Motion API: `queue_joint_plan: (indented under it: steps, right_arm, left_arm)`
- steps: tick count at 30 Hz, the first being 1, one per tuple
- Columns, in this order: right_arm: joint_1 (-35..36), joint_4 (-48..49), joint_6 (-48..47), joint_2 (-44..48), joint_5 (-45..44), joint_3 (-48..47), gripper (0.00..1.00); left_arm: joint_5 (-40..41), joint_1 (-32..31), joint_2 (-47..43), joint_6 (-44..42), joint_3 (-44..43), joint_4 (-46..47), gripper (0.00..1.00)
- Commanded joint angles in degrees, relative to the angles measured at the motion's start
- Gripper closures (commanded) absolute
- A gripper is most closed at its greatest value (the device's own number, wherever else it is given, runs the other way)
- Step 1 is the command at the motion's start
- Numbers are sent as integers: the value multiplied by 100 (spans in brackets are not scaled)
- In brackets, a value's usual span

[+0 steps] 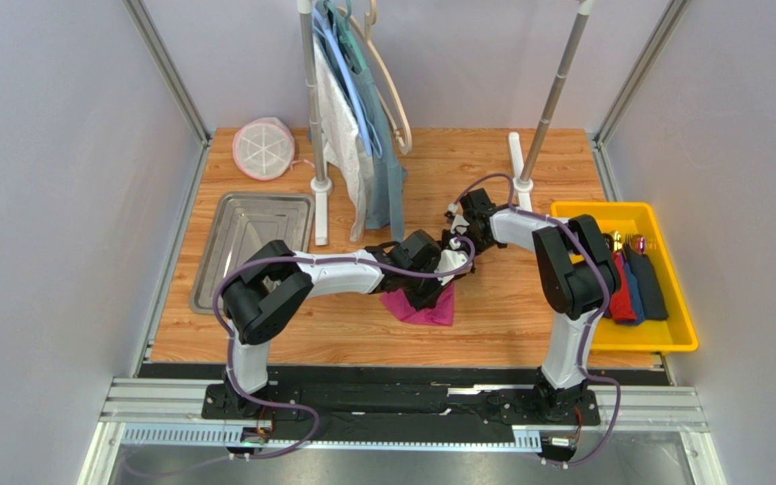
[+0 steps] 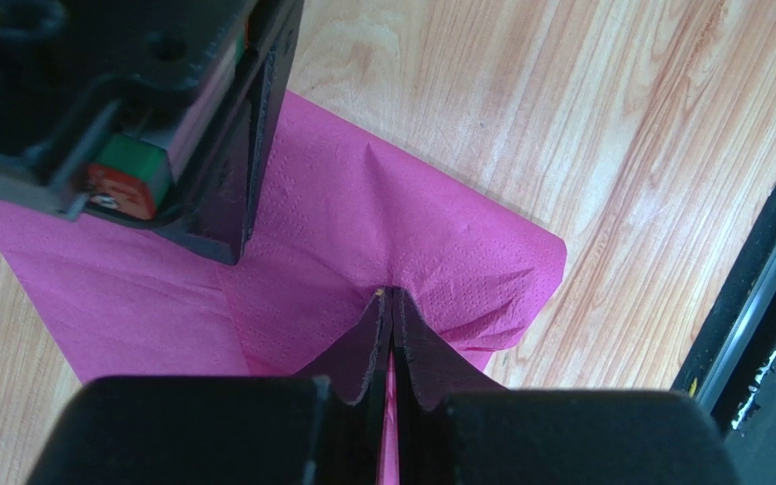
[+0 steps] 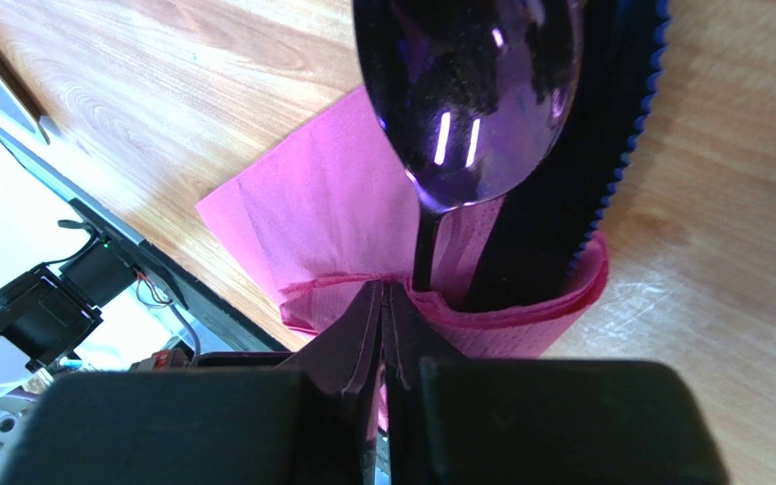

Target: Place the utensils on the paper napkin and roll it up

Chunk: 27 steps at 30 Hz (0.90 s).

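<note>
Napkin spot: paper napkin [image 1: 424,308] on the surface [image 1: 503,172], about midway between left and right edges, closer to the near edge than the far.
Load: spoon [image 3: 468,91] and a toothed-edge piece [image 3: 564,202] (a knife, probably) side by side, handles tucked under a folded-over flap, bowl and blade sticking out.
Right arm: right pincer [image 3: 384,295] clamped on the flap's edge just beside the spoon's neck; likely pinning the fold over the handles so the roll can start.
Left arm: left pincer [image 2: 392,301] clamped on a pinched-up ridge of paper near one corner; the sheet puckers around it.
Stage: utensils loaded, rolling barely begun, by my reading.
Risk: thin paper held at two pinches; opposed pulls could tear it.
Right edge: yellow bin [image 1: 605,209] holding a red bundle [image 1: 622,298] and a dark blue bundle [image 1: 650,288].
</note>
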<state>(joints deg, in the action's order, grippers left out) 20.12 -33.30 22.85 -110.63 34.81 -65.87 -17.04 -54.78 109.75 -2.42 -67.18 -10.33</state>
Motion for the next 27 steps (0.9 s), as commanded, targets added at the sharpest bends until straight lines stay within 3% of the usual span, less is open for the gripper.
queue_joint_plan:
  steps: [1,7,12,27]
  right_arm:
    - [-69,-229,-9,252,52,-444,90]
    - [-149,-590,-123,656,149,-603,88]
    - [-140,-713,-237,815,-307,-357,89]
    - [-8,-186,-264,113,-703,21,93]
  left_arm:
    - [113,-6,125,-145,248,5,96]
    - [122,-6,55,-207,424,-48,100]
    - [78,-6,37,-172,425,-66,100]
    - [87,-6,46,-216,302,-127,100]
